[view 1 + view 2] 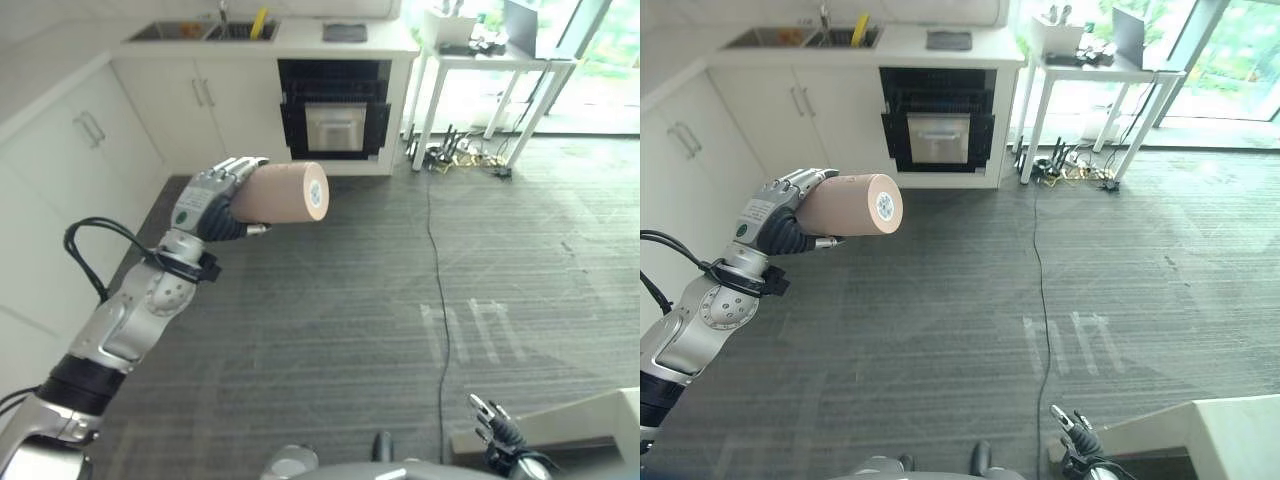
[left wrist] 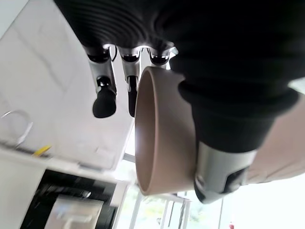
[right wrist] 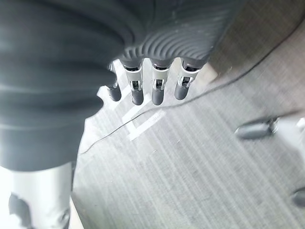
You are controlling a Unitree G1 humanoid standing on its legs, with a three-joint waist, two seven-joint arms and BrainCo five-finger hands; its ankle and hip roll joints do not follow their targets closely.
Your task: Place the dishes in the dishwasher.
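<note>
Cup (image 1: pixel 285 192): tan, cylindrical, held above the floor at left, long axis level, base pointing right. Left hand (image 1: pixel 212 200) fingers curled round it. Dishwasher (image 1: pixel 335 108): far, open, beneath worktop (image 1: pixel 300 38). Right hand (image 1: pixel 493 420): near right, fingers relaxed, holding nothing.

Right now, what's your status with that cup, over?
Left hand fingers curled round beige cup, held sideways above the floor. Right hand low, open, idle. Black dishwasher under counter ahead; a black cable crosses the carpet.

One tan cup (image 1: pixel 288 192), one open dishwasher (image 1: pixel 334 108), two white tables (image 1: pixel 497 62).
</note>
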